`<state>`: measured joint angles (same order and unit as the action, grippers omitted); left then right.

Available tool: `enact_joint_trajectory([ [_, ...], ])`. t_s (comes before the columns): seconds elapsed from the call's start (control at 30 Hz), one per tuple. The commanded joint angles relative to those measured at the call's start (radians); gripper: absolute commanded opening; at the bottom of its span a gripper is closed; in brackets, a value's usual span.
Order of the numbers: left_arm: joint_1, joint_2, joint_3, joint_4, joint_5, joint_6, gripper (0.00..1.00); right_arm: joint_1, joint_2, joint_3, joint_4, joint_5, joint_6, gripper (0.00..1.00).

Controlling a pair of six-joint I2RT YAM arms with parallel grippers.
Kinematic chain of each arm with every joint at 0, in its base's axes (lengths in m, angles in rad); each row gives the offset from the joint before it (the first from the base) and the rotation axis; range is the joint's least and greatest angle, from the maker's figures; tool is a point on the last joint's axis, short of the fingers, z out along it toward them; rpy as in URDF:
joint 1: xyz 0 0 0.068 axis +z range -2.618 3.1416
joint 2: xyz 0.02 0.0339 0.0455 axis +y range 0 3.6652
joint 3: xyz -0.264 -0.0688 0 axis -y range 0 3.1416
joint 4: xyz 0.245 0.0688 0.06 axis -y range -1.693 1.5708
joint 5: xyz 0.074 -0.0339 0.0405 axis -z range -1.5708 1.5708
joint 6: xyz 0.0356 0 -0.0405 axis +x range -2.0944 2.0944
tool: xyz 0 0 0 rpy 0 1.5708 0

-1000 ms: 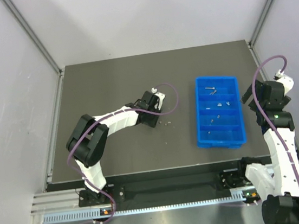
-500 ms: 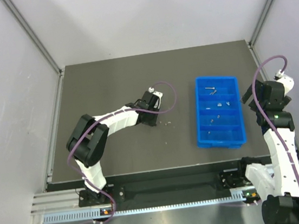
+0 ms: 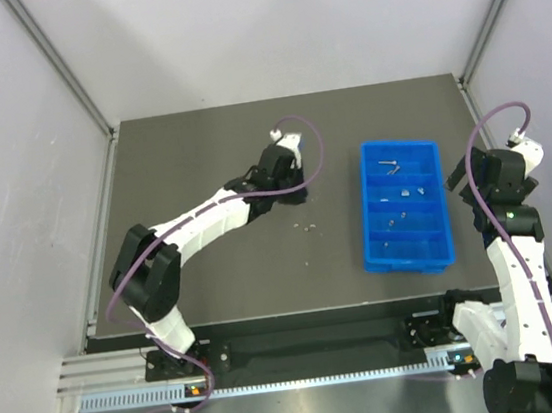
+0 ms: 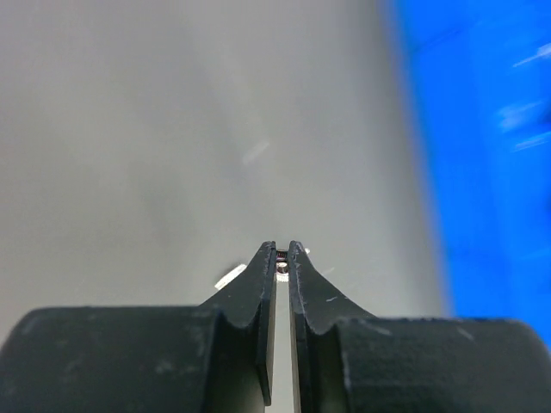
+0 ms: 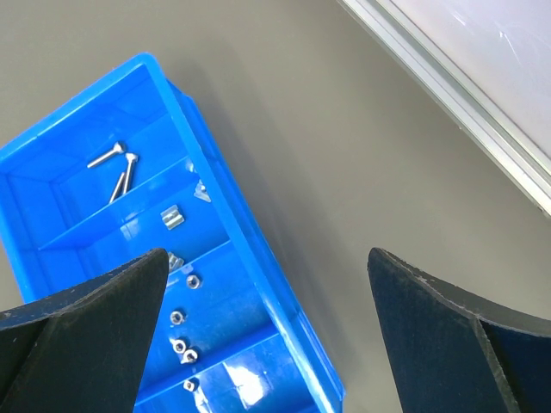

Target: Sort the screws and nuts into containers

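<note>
The left gripper (image 4: pixel 281 251) has its jaws pressed almost together on a tiny glinting piece (image 4: pixel 281 256) at the very tips. The view is too blurred to call it a screw or a nut. That fingertip pinch suits a part this small. The left arm is stretched long across the table (image 3: pixel 198 145), its wrist in the middle of the overhead view, left of the blue tray (image 3: pixel 425 251). A few loose pieces (image 3: pixel 306 226) lie just below it. At the right edge, the right gripper (image 5: pixel 267 254) hovers high beside the tray, fingers spread wide and holding nothing. Its arm is folded upright, likely keeping clear. In its view, 3 screws (image 5: pixel 112 155) share the upper compartment and nuts (image 5: pixel 176 317) sit lower.
</note>
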<state>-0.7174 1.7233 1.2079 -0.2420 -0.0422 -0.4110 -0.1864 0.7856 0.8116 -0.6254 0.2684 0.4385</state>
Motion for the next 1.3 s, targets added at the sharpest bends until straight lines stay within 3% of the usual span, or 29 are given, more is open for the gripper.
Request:
enact_joint_trajectory([
  [0.0,-0.060,-0.004,0.137,0.167,0.085,-0.023,0.04,-0.002,-0.008,0.015,0.046,0.018,0.002,1.00],
  [0.27,-0.203,0.234,0.404,0.233,0.157,0.006,0.04,-0.001,-0.005,0.015,0.052,0.026,0.000,1.00],
  [0.63,-0.261,0.412,0.550,0.259,0.166,0.060,0.04,-0.002,0.044,0.026,0.112,0.043,-0.001,1.00],
  [1.0,-0.307,0.409,0.522,0.216,0.177,0.086,0.04,-0.002,0.061,0.020,0.136,0.042,-0.009,1.00],
  [1.27,-0.361,0.293,0.394,0.233,0.269,0.124,0.04,-0.002,0.063,0.018,0.132,0.042,-0.011,1.00],
])
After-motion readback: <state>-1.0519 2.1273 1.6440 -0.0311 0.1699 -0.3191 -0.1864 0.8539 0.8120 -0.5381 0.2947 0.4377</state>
